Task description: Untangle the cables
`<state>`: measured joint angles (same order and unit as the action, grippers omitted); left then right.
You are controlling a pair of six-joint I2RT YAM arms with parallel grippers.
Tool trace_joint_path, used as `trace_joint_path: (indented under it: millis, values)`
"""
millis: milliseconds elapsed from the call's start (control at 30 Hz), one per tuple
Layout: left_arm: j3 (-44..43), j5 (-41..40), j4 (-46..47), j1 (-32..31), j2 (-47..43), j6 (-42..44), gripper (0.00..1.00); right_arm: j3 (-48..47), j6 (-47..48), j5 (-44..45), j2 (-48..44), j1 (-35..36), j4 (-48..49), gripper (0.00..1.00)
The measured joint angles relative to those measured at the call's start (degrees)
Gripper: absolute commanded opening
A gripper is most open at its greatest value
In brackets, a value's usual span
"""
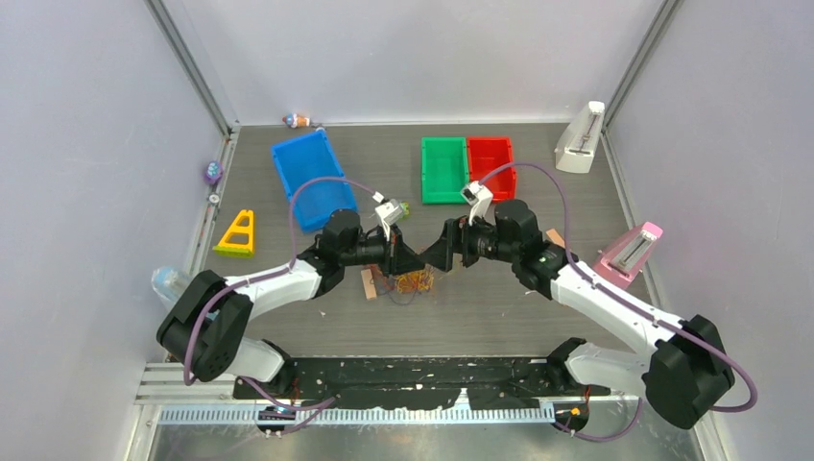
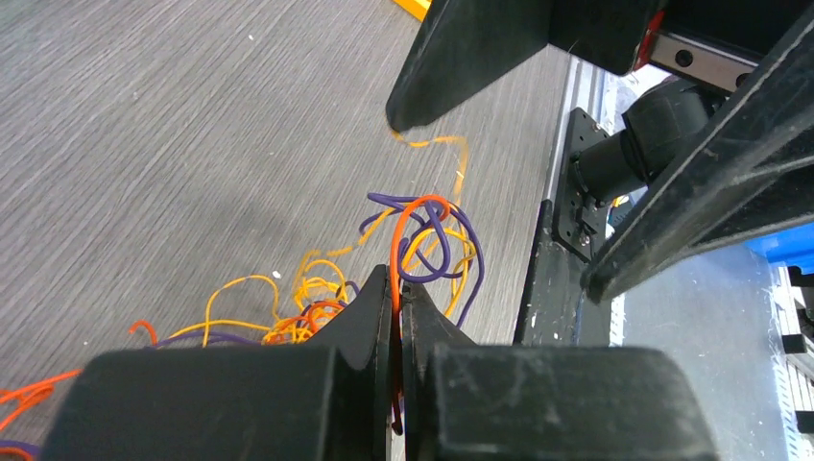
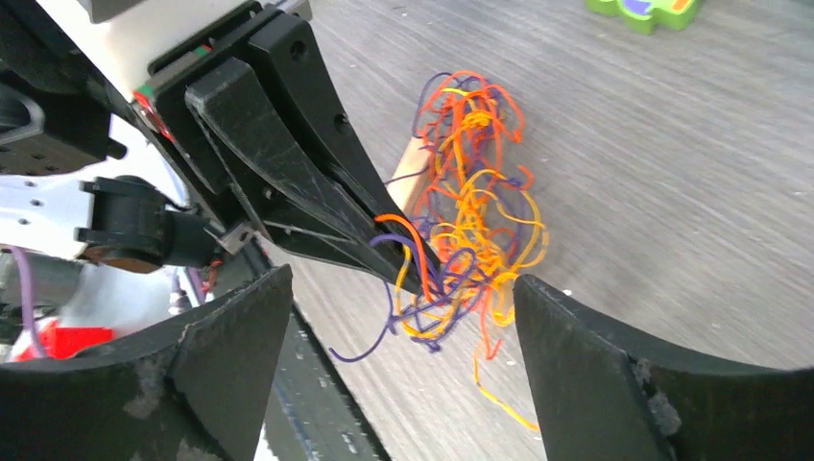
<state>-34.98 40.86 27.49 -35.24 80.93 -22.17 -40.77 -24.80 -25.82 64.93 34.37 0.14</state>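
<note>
The cables (orange, yellow, purple) lie tangled at the centre of the top view. The left gripper is pinched on one orange strand. The right gripper is spread wide, the heap showing between its fingers.

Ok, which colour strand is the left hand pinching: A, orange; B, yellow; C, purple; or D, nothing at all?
A: the left wrist view shows the left hand closed on an orange strand that loops up out of the cables.
</note>
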Motion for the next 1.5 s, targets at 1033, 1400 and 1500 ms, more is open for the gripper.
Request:
trace_joint_path:
  millis: [1033, 1400, 1500]
  values:
    - [-25.6, -7.4, -27.1, 4.7, -4.4, -16.2, 0.88, 19.7, 4.1, 8.4, -22.0, 0.0, 8.3, 0.96]
    - [-10.3, -13.4, -34.7, 3.9, -7.8, -10.7, 0.80, 18.0, 3.0, 17.4, -13.8, 0.0, -0.8, 0.95]
    - [-9.3, -16.4, -36.5, 1.2, -10.0, -8.4, 0.80, 17.9, 1.8, 18.4, -13.8, 0.0, -3.8, 0.91]
